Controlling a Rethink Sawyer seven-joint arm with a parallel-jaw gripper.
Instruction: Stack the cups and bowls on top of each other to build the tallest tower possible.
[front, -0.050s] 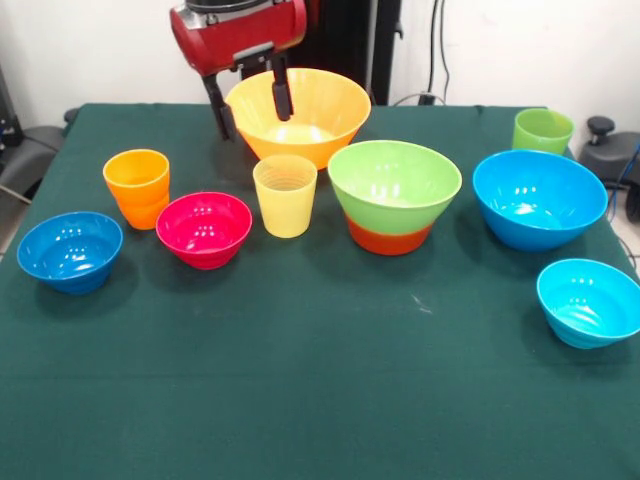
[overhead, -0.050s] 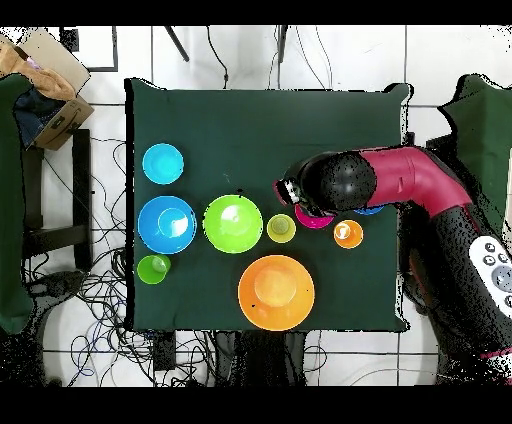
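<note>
My gripper (front, -0.050s: 252, 105) hangs open and holds nothing. Its two dark fingers (front, -0.050s: 282, 98) show against the left part of the big yellow-orange bowl (front, -0.050s: 310, 125) (overhead, -0.050s: 276, 292). The light green bowl (front, -0.050s: 394, 180) (overhead, -0.050s: 233, 223) sits nested in the orange-red bowl (front, -0.050s: 390, 238) at mid-table. To their left the pale yellow cup (front, -0.050s: 285, 195) (overhead, -0.050s: 281, 228) stands alone on the cloth. Left of that are the magenta bowl (front, -0.050s: 204, 228), the orange cup (front, -0.050s: 137, 185) (overhead, -0.050s: 348, 234) and the small dark blue bowl (front, -0.050s: 70, 250). From overhead the arm (overhead, -0.050s: 380, 180) hides the gripper and most of the magenta bowl.
The big blue bowl (front, -0.050s: 538, 198) (overhead, -0.050s: 166, 224), the light green cup (front, -0.050s: 543, 130) (overhead, -0.050s: 152, 269) and the small cyan bowl (front, -0.050s: 590, 300) (overhead, -0.050s: 162, 163) stand at the right of the front view. A dark green cloth (front, -0.050s: 320, 400) covers the table. Cables and boxes lie on the floor around it.
</note>
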